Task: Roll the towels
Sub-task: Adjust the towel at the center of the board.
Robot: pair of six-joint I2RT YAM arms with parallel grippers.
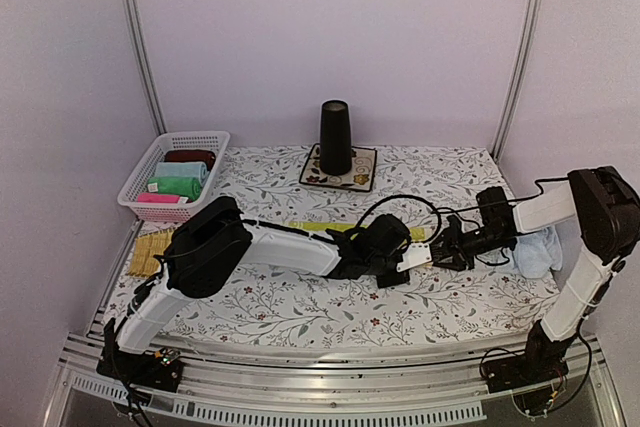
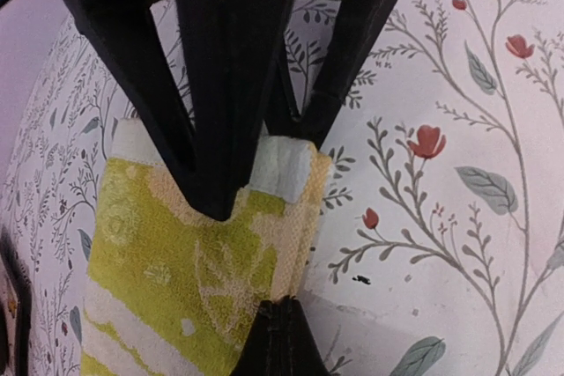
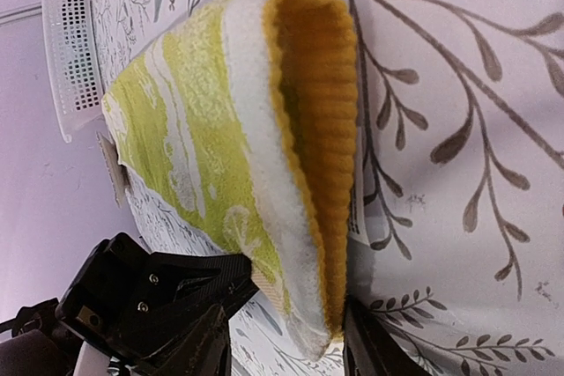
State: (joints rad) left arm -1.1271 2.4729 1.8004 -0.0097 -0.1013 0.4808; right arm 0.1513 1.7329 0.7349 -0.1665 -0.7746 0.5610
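Top external view showed the yellow-green towel in the middle of the table, between both arms. The left gripper pinched its edge tight. The right gripper had a finger on each side of its end; I could not tell if it squeezed. The blue towel lay by the right arm.

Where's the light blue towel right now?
In the top view, the light blue towel lies bunched at the right edge of the table, beside the right arm.
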